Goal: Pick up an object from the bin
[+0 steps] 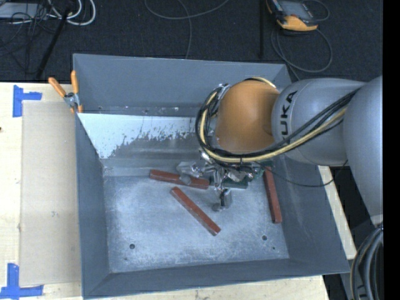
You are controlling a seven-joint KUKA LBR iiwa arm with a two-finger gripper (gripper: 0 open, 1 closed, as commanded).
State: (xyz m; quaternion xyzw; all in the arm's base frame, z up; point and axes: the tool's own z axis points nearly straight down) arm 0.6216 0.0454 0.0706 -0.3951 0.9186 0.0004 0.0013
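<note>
My gripper (220,200) hangs low over the middle of the bin floor, under the orange dome of the wrist. Just left of it and below lies a long reddish-brown stick (195,210), slanting down to the right; its upper end is close to the fingertip. A second reddish-brown stick (169,177) lies nearly level at the back, its right end running under the gripper body. A third stick (272,196) lies almost upright by the right wall. The second stick's right end shows between the fingers.
The arm and its cables come in from the right and cover the back right part of the bin. The bin floor to the left and front of the sticks is bare grey metal.
</note>
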